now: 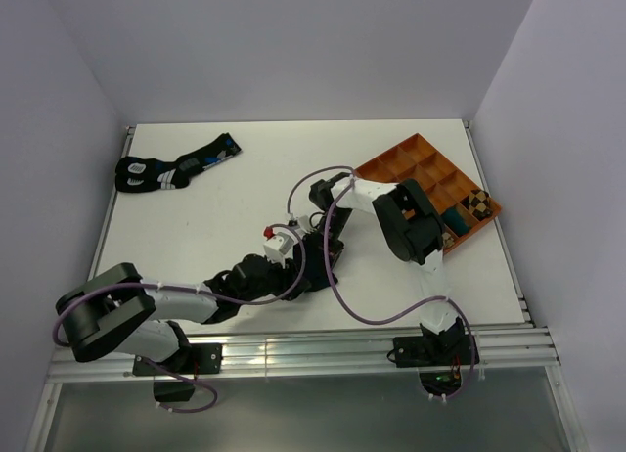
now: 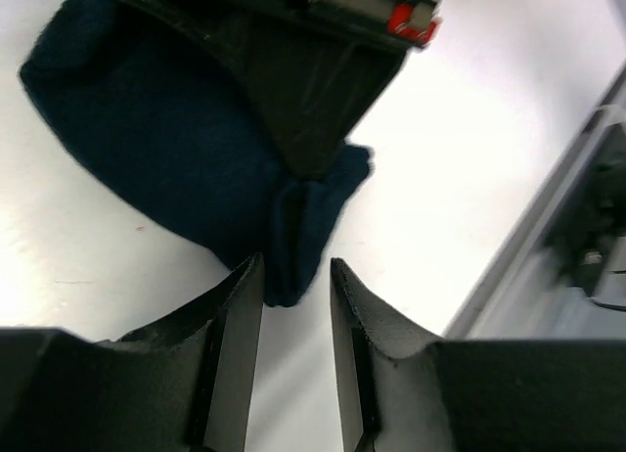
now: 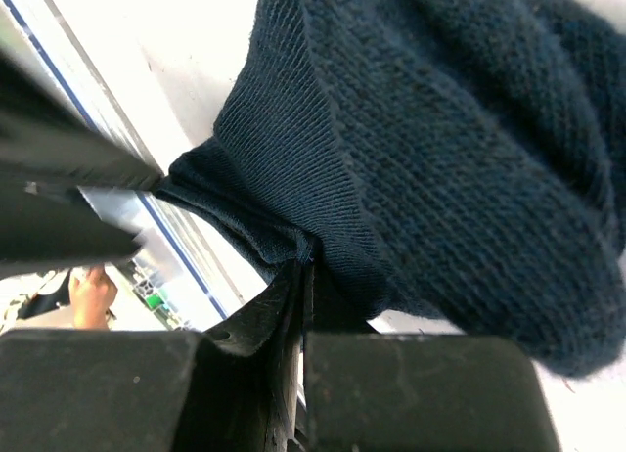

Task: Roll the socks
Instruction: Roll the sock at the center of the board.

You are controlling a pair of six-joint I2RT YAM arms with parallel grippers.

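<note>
Black fingers of the left gripper [image 2: 295,276] are seen parted by a narrow gap, with the tip of a bunched navy sock [image 2: 166,149] reaching between them unclamped. From the opposite side the sock is pinched by the right gripper [image 3: 298,286], its jaws shut on a fold of knit. The bundle is set on the white table [image 1: 225,217], toward the middle of its near edge. A tan argyle sock [image 1: 476,203] is tucked into the orange tray [image 1: 391,165] at the right edge; black socks [image 1: 171,168] are seen at the far left corner.
</note>
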